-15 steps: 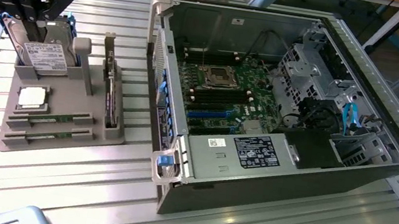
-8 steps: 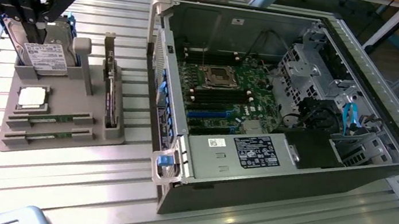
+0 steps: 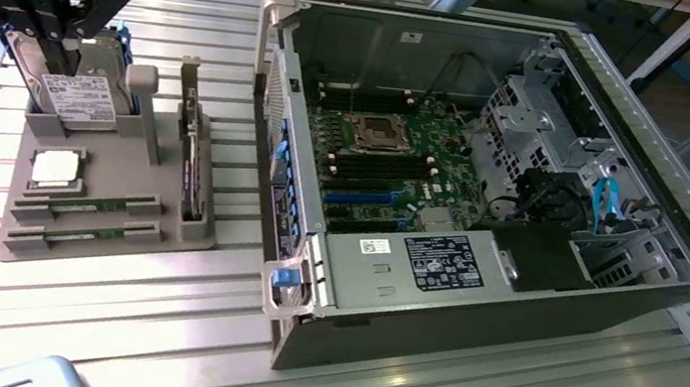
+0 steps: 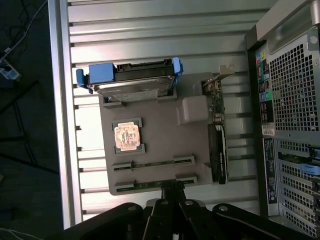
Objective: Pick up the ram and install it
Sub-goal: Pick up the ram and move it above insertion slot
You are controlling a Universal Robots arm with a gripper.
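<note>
Two ram sticks lie in slots at the front of the grey holder [image 3: 128, 170]: one ram [image 3: 87, 206] [image 4: 152, 164] and, beside it, a second ram [image 3: 79, 237] [image 4: 145, 185]. Both are thin green strips. My black gripper [image 3: 62, 34] [image 4: 172, 189] hangs well above the holder, shut and empty. In the exterior view it overlaps the hard drive at the holder's far end. In the wrist view its fingertips meet close to one end of the second ram. The open computer case [image 3: 439, 296] lies at the exterior view's right, with dark memory slots [image 3: 383, 166] on its motherboard.
The holder also carries a hard drive [image 3: 80, 99] [image 4: 135, 85] with blue rails, a square processor chip [image 3: 57, 168] [image 4: 126, 136] and an upright expansion card [image 3: 195, 169] [image 4: 217, 145]. All of it rests on a slatted metal table [image 3: 101, 322]. The case's rear grille [image 4: 295, 85] stands close to the holder.
</note>
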